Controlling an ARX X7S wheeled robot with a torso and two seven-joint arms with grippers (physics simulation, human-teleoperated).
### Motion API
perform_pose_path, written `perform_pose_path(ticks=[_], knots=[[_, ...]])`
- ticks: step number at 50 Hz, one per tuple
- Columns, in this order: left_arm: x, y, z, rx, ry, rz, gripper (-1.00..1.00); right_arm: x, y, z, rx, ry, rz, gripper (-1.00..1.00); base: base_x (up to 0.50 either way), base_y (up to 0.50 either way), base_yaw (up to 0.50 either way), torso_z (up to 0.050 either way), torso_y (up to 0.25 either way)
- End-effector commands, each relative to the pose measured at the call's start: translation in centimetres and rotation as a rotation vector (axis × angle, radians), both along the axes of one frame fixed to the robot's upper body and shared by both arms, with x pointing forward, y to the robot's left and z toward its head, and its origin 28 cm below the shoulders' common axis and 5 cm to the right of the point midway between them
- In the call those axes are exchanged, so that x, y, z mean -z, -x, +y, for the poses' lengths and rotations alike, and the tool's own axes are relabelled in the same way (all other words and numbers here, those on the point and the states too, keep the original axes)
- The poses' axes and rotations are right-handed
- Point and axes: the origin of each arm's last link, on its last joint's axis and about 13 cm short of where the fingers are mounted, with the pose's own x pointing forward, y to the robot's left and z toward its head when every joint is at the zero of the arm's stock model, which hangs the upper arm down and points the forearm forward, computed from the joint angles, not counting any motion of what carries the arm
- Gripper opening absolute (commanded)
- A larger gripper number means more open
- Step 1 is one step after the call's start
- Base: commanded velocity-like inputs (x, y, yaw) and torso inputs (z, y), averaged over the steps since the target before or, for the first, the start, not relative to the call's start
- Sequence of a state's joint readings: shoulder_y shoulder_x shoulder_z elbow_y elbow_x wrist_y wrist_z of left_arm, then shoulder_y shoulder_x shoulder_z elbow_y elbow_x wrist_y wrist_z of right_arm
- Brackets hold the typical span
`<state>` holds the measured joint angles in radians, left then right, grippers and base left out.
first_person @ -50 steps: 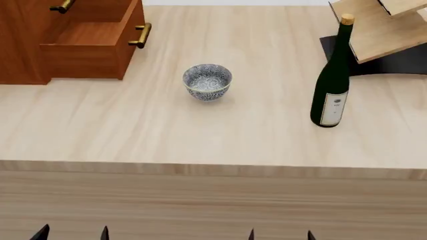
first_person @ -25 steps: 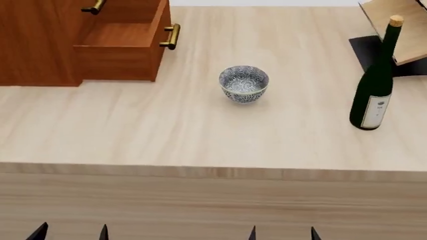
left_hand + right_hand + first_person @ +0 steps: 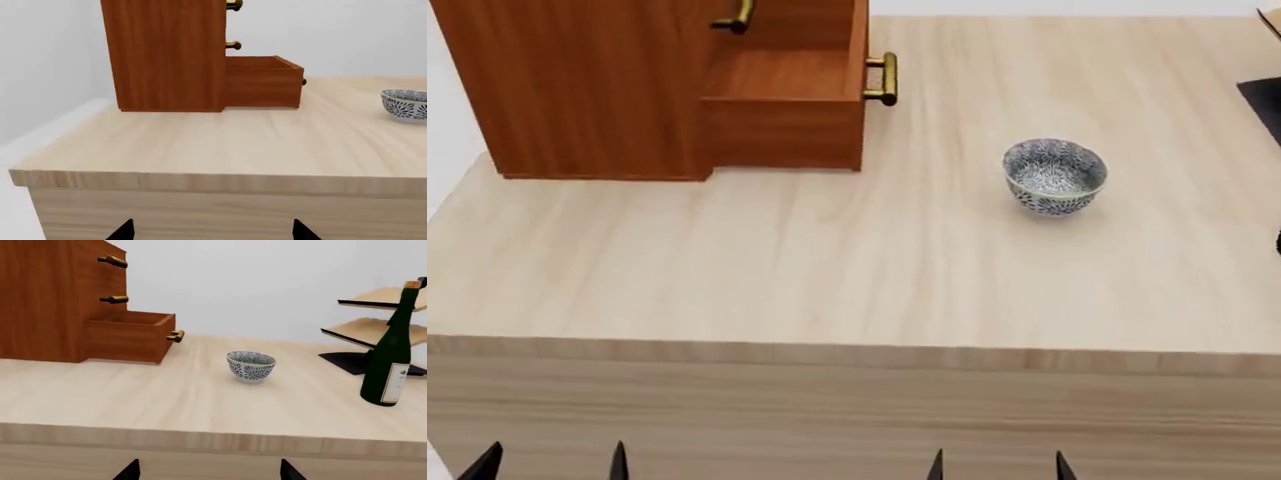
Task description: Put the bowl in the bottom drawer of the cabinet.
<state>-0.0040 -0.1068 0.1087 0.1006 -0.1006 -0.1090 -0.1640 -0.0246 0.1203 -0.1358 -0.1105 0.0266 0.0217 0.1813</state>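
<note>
Pale wood-grain surface [image 3: 827,260], with a squared front edge and a plain wooden face below. Standing directly on it at the far left: the cabinet [image 3: 587,90], reddish-brown, its bottom drawer [image 3: 785,105] pulled open toward the middle, brass handle forward. Right of the drawer and well apart from it, the bowl [image 3: 1054,175], upright. Farther right, in the right wrist view, a dark green bottle [image 3: 390,355] upright, and behind it a pale wooden rack [image 3: 377,315] on a black base.

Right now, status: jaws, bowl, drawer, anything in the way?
Both grippers low off the table edge, jaws open, empty. Bowl upright on the table, untouched. Bottom drawer pulled open, empty. Nothing between bowl and drawer.
</note>
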Motion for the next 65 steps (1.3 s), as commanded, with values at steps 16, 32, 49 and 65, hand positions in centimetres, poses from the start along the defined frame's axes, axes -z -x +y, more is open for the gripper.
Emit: perform_pose_path(ticks=[16, 32, 49, 65], knots=[[-0.8, 0.5, 0.0, 0.015, -0.032, -0.008, 1.00, -1.3, 0.5, 0.2, 0.002, 0.002, -0.029, 1.00, 0.00, 0.01, 0.00, 0.050, 0.017], [-1.5, 0.8, 0.1, 0.009, -0.021, -0.015, 1.00, -1.9, 0.8, 0.2, 0.006, 0.015, -0.034, 1.00, 0.00, 0.00, 0.00, 0.050, 0.017], [-2.5, 0.9, -0.1, 0.037, -0.001, -0.037, 1.00, -2.9, 0.9, 0.3, -0.004, 0.020, -0.040, 1.00, 0.00, 0.00, 0.00, 0.050, 0.017], [-5.0, 1.6, -0.1, 0.028, -0.013, -0.070, 1.00, -5.6, 1.4, 0.4, -0.013, 0.044, -0.135, 1.00, 0.32, 0.03, 0.00, 0.005, 0.001]])
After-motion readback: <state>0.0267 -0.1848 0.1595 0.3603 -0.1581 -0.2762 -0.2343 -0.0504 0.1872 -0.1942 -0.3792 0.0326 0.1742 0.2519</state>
